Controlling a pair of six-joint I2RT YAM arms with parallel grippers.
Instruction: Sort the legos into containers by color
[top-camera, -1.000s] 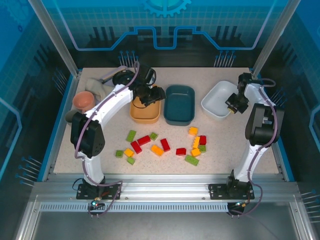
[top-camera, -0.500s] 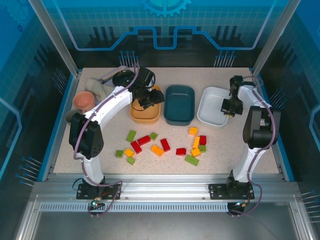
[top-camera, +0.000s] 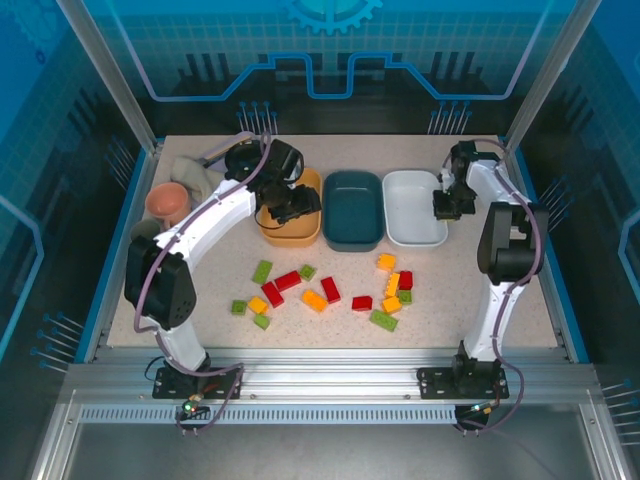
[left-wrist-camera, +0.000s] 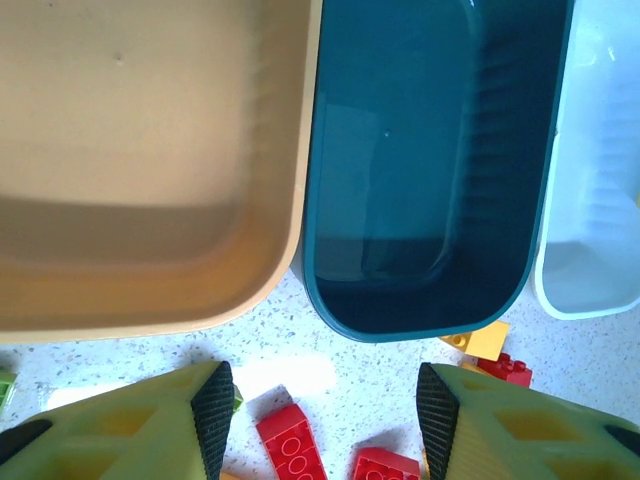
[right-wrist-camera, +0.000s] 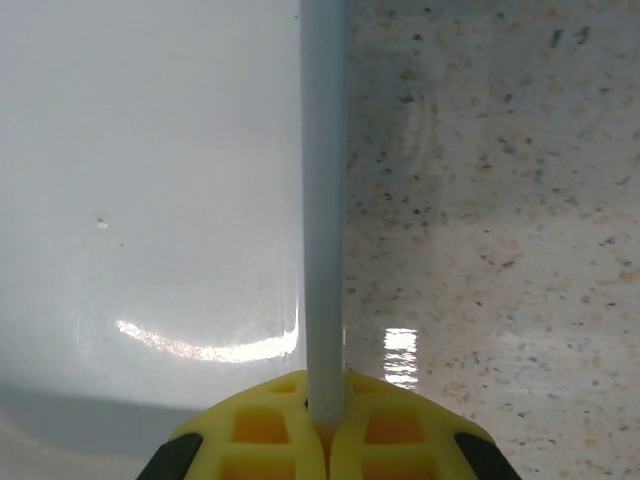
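1. Legos (top-camera: 330, 290): red, green and yellow-orange bricks lie scattered on the worktop (top-camera: 470, 290), on the near side of the trays.
2. Orange-yellow tray (top-camera: 295, 233), dark teal tray (top-camera: 352, 212) and white tray (top-camera: 412, 210) stand side by side in a row.
3. Right gripper (top-camera: 447, 203): its fingers pinch the white tray's right rim.
4. Left gripper (top-camera: 290, 205): its fingers are spread and hang above the orange-yellow tray's near end.

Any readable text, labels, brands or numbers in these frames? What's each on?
None readable.
The orange tray, teal tray, white tray and legos carry no print.
The back wall has a gear graphic, no letters.
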